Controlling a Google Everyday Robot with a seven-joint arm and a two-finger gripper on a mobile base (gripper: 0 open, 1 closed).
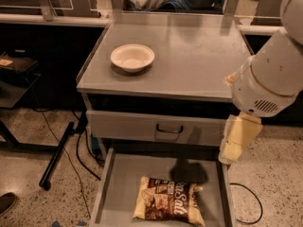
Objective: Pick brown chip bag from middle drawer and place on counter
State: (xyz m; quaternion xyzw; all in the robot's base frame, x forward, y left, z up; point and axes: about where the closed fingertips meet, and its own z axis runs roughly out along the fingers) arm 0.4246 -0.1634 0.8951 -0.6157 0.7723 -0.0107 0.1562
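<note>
The brown chip bag (169,204) lies flat on the floor of the open middle drawer (122,183), near its front and a little right of centre. The counter (199,56) is the broad gray top above it. My gripper (235,145) hangs at the end of the white arm (270,79), pointing down. It is beside the cabinet's right front corner, above the drawer's right wall, up and to the right of the bag. It holds nothing that I can see. Its shadow falls on the drawer floor just behind the bag.
A round cream bowl (132,57) stands on the counter's left half. A closed drawer front with a small black handle (170,128) sits above the open drawer. Cables and a black stand leg (57,155) lie on the floor to the left.
</note>
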